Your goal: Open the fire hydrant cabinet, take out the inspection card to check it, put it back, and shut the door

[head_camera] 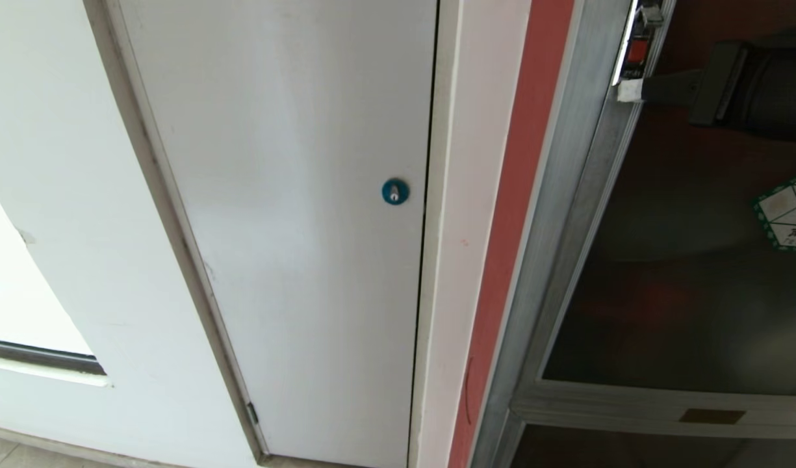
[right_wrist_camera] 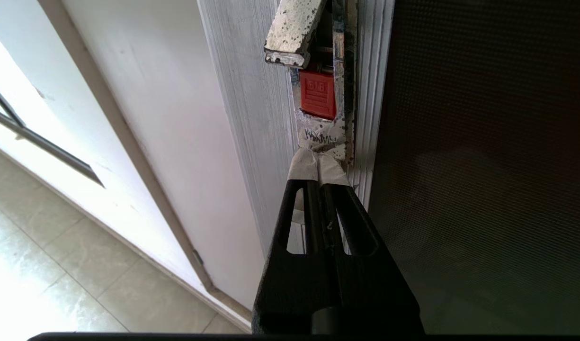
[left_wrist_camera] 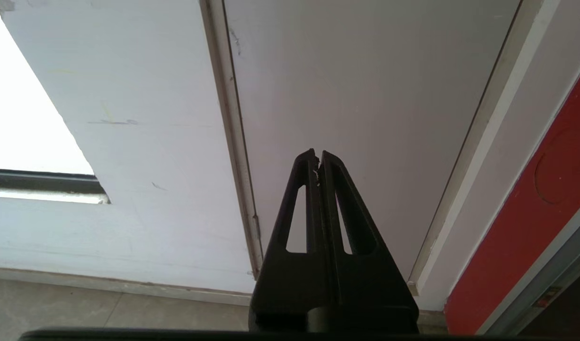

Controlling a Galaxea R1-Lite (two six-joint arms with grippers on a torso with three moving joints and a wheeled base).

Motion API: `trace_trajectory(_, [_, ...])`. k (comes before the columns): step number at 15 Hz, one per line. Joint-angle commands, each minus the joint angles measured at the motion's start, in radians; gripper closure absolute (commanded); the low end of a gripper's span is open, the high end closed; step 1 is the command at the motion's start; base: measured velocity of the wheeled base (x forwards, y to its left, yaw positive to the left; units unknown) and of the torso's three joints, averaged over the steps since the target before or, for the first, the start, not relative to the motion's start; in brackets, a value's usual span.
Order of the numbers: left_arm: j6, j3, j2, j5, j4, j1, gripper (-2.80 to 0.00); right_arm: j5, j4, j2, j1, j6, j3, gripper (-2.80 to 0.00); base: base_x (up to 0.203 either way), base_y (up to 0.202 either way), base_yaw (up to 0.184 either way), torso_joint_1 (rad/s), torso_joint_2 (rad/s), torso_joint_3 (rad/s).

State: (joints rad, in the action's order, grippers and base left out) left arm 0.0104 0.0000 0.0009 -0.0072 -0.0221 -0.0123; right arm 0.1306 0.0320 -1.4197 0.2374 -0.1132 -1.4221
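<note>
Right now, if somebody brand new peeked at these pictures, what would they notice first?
Probably the right gripper at the cabinet's edge, its white-taped jaws pinched shut just below the small red latch on the door of dark glass. Next, the round blue lock on the plain white door to the left. The left gripper hangs idle before that white door.
</note>
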Motion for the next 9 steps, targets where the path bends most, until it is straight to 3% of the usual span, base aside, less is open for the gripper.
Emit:
trace_trajectory(1, [0.0, 0.014, 0.001, 0.0, -0.001, 0.0, 0.0, 0.005, 0.0, 0.058, 0.002, -0.002, 0.044, 0.0, 0.0, 0.0, 0.0, 0.0, 0.0, 0.0])
trace_trajectory(9, [0.0, 0.014, 0.001, 0.0, -0.001, 0.0, 0.0, 0.015, -0.004, 0.198, 0.018, -0.008, 0.251, 0.0, 0.0, 0.0, 0.0, 0.0, 0.0, 0.0])
